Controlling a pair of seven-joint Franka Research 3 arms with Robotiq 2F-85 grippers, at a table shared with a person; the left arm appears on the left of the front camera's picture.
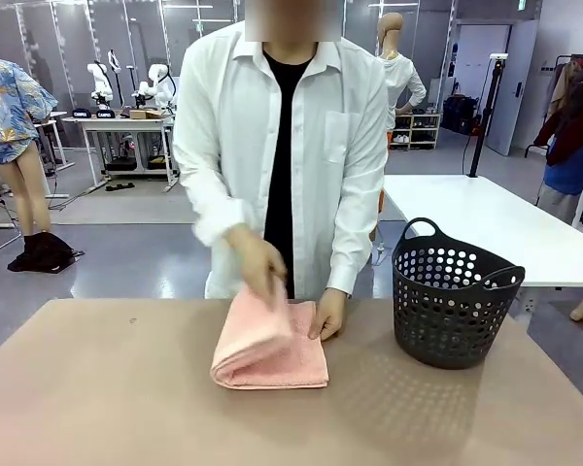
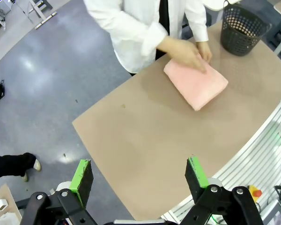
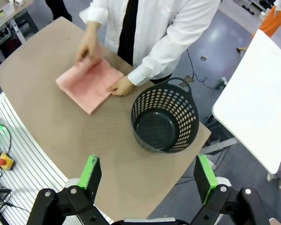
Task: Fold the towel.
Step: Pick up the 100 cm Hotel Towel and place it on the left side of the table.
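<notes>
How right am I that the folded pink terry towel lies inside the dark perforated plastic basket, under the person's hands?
Wrong place. The folded pink terry towel lies on the brown table beside the dark perforated plastic basket, not inside it, under the person's hands; the right wrist view shows it.

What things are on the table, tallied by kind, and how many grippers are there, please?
Pink towel: 1
Dark basket: 1
Open grippers: 2, the left gripper and the right gripper
Total: 4
</notes>
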